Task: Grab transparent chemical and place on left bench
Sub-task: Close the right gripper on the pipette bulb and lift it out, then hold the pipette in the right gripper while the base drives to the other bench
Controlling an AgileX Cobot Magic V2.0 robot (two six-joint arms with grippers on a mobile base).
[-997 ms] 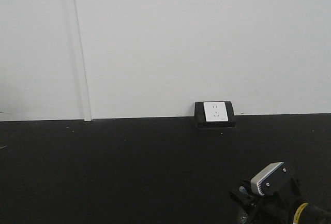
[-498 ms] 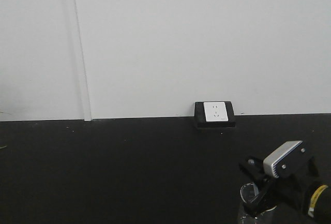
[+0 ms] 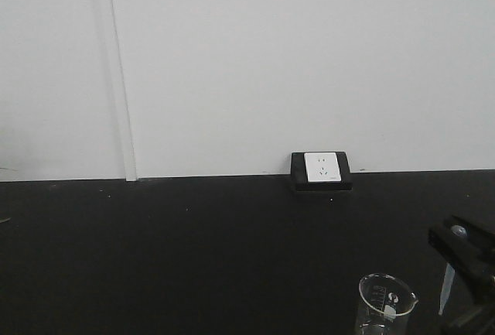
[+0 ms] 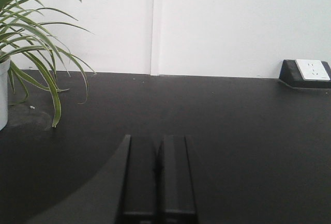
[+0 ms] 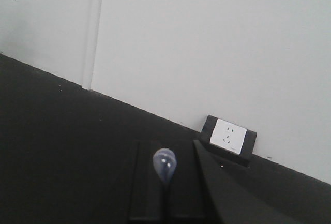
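Note:
The transparent chemical, a small clear glass beaker (image 3: 384, 301) with white graduation marks, stands on the black worktop (image 3: 193, 258) at the lower right of the front view. My right gripper (image 3: 459, 236) is just right of it and is shut on the clear dropper (image 3: 447, 285), which hangs outside the beaker. The right wrist view shows the dropper's bulb (image 5: 164, 163) pinched at my right gripper (image 5: 165, 145). My left gripper (image 4: 158, 139) is shut and empty, low over the worktop. The left bench with white bins is out of view.
A white wall socket (image 3: 322, 168) in a black housing sits against the white wall behind the beaker; it also shows in the left wrist view (image 4: 312, 71) and the right wrist view (image 5: 229, 136). A striped-leaf plant (image 4: 31, 43) in a white pot (image 4: 3, 97) stands at the far left.
My right gripper has moved right, off the beaker, carrying the dropper. The beaker, hidden behind the wrist before, now stands in full view.

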